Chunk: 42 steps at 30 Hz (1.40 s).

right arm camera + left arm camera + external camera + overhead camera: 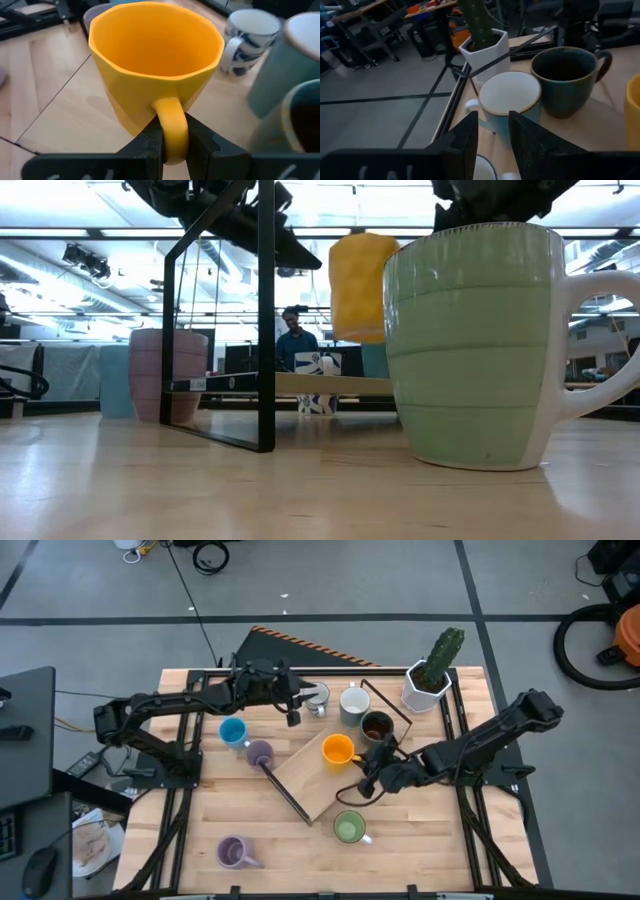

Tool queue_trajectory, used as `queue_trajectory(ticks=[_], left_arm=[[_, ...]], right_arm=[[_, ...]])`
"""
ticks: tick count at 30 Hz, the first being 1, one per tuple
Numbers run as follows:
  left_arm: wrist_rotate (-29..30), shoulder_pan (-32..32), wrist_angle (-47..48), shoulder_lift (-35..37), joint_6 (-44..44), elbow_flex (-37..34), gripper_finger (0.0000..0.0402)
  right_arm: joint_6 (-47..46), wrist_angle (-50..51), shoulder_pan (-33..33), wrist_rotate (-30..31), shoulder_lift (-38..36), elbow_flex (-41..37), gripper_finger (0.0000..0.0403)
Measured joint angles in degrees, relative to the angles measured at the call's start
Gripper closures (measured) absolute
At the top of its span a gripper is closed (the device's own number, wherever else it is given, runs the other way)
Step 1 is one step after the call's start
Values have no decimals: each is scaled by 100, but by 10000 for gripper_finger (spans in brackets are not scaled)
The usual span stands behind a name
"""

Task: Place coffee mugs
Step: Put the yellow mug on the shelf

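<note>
My right gripper (pixel 360 768) is shut on the orange mug (pixel 337 750), which hangs above the wooden board (pixel 312 788) at the table's middle. My left gripper (pixel 293 712) stands open just above a white-and-blue mug (pixel 316 698) at the far middle, with nothing between its fingers (pixel 470 137). A pale grey mug (pixel 510 97) and a dark brown mug (pixel 567 77) stand on their bases to the right of it. A blue mug (pixel 232 732) and a lilac mug (pixel 260 752) stand left of the board. A green mug (pixel 349 828) and a second lilac mug (pixel 233 852) stand near the front. My right gripper pinches the orange mug's handle (pixel 171 117) between its two fingers (pixel 150 142). The fingers come slanting down from the table's right and near side. The mug (pixel 365 285) is nearly upright with its mouth up, lifted clear of the board.
A white angular pot with a cactus (pixel 430 680) stands at the far right corner. A black metal frame (pixel 265 320) rises from the board's left edge and runs along its far side. A person (pixel 293 340) is in the room behind the table.
</note>
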<state>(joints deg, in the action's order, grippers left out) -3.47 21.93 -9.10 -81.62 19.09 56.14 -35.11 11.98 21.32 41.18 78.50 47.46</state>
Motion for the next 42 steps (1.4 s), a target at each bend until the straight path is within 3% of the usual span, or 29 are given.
queue_trajectory(ticks=[8,17,33,42], left_arm=[[-99,-30,36,0,15,0,288],[-99,-39,79,0,15,2,288],[-87,-37,83,-1,260,8,288],[-87,-35,87,-2,256,9,288]], right_arm=[[-895,498,229,135,479,248,345],[-2046,1374,488,535,485,254,345],[-2808,2771,439,663,477,261,345],[-2796,2736,499,722,477,258,345]])
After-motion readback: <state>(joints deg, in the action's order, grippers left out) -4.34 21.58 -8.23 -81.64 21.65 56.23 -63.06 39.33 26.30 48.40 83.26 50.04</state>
